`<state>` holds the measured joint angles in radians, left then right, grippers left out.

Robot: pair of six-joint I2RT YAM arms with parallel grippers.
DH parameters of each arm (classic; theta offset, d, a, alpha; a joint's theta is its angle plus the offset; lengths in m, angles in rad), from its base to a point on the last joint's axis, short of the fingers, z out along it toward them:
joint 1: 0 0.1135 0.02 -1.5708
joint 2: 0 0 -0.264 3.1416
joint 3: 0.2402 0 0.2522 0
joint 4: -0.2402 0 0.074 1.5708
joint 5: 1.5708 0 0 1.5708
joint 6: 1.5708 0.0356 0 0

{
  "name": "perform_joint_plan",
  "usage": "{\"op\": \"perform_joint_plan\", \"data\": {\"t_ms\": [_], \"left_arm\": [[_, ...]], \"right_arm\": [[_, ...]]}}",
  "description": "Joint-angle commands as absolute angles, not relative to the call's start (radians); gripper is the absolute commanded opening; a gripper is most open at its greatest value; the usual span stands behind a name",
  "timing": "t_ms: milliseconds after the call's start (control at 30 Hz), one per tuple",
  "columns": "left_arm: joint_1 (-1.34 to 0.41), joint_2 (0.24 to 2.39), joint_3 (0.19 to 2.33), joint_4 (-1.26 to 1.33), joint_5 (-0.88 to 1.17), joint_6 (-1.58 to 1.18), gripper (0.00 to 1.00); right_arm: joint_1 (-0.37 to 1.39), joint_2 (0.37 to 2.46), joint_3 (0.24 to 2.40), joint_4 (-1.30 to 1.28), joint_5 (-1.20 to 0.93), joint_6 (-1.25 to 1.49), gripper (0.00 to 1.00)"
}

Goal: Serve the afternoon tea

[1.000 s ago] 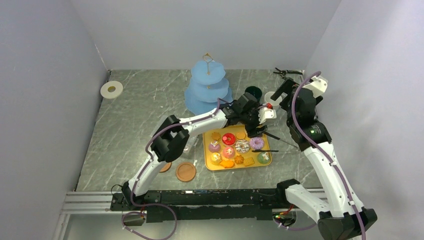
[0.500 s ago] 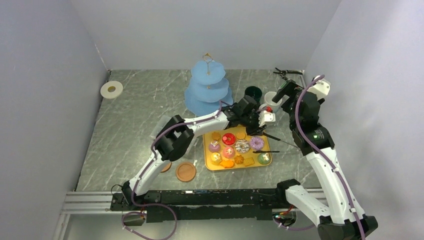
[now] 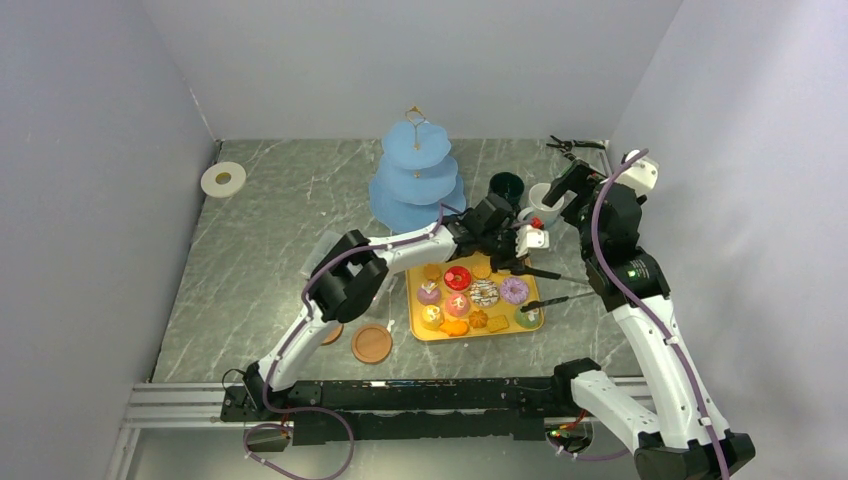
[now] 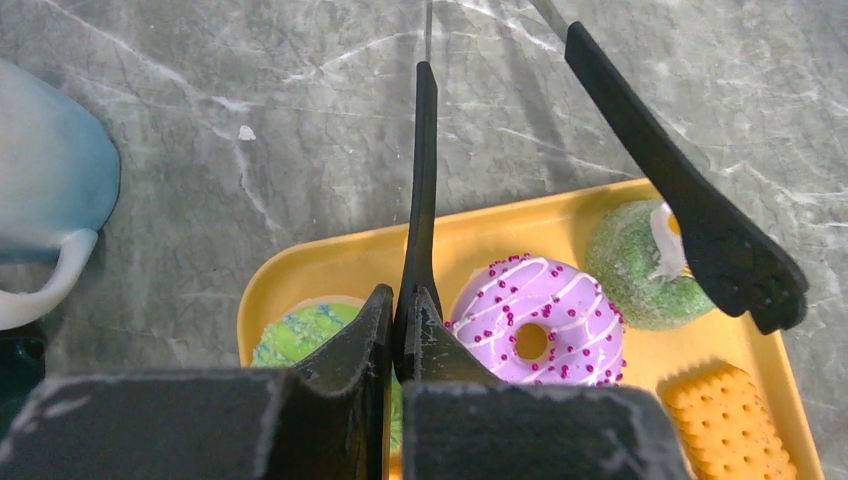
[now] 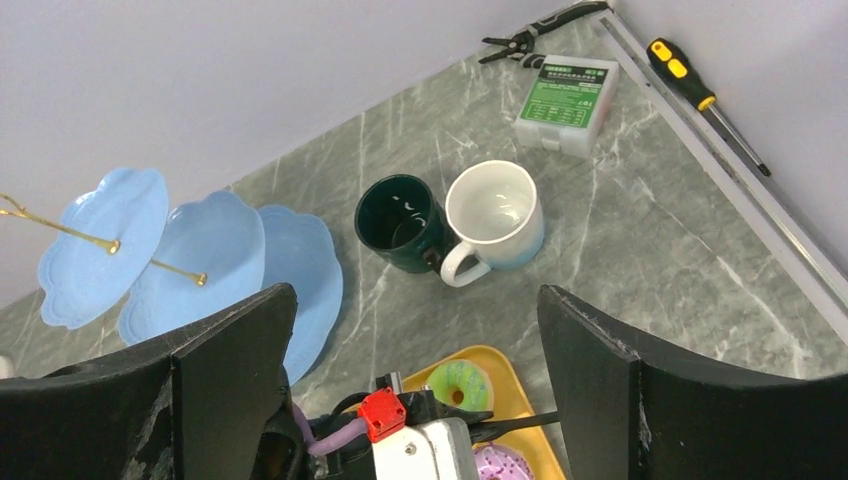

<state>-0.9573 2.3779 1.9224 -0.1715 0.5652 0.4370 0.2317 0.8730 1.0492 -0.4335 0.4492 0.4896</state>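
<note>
The left arm (image 3: 400, 240) is reaching in low from the near side, elbow bent and wrist hanging over the far edge of the flat yellow plastic tray (image 3: 415, 305). The left gripper (image 4: 398, 318) is clenching one arm of the black plastic tongs (image 4: 424, 170) between its fingers. The tongs' other arm is splaying out over the tray's right end.

On the tray beneath it are lying a purple iced toy doughnut with white stripes (image 4: 535, 335), a round green sugared cake (image 4: 635, 270) and an orange square biscuit (image 4: 730, 420).

The right gripper (image 5: 415, 295) is hovering high just beyond the tray's far right corner, fingers spread wide and gripping nothing. Past the tray, a dark-green ceramic mug (image 5: 400, 225) and a white ceramic mug (image 5: 495, 210) are standing side by side. The light-blue three-tier stand with a gold loop (image 3: 415, 175) is standing beyond the tray's far left corner.

A second ago the left fingers were apart, and the tongs were lying at a different angle.
</note>
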Motion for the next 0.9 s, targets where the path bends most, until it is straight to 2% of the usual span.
{"op": "perform_joint_plan", "data": {"t_ms": [0, 133, 367, 467, 667, 867], "left_arm": [[-0.959, 2.218, 1.901, -0.139, 0.551, 0.444, 0.03], [-0.943, 2.098, 1.859, -0.155, 0.527, 0.432, 0.03], [-0.835, 1.822, 1.766, -0.233, 0.519, 0.301, 0.03], [-0.756, 1.706, 1.71, -0.26, 0.524, 0.201, 0.03], [-0.612, 1.488, 1.552, -0.265, 0.533, 0.095, 0.03], [-0.444, 1.389, 1.534, -0.292, 0.611, -0.092, 0.03]], "right_arm": [[0.227, 0.874, 1.107, -0.41, 0.352, 0.46, 0.95], [0.227, 0.881, 1.167, -0.37, 0.134, 0.444, 0.98], [0.228, 0.896, 1.239, -0.189, -0.547, 0.431, 1.0], [0.227, 0.918, 1.239, -0.067, -0.764, 0.509, 1.0], [0.228, 0.965, 1.239, 0.234, -1.044, 0.69, 1.0], [0.229, 1.0, 1.174, 0.439, -1.199, 0.832, 1.0]]}}
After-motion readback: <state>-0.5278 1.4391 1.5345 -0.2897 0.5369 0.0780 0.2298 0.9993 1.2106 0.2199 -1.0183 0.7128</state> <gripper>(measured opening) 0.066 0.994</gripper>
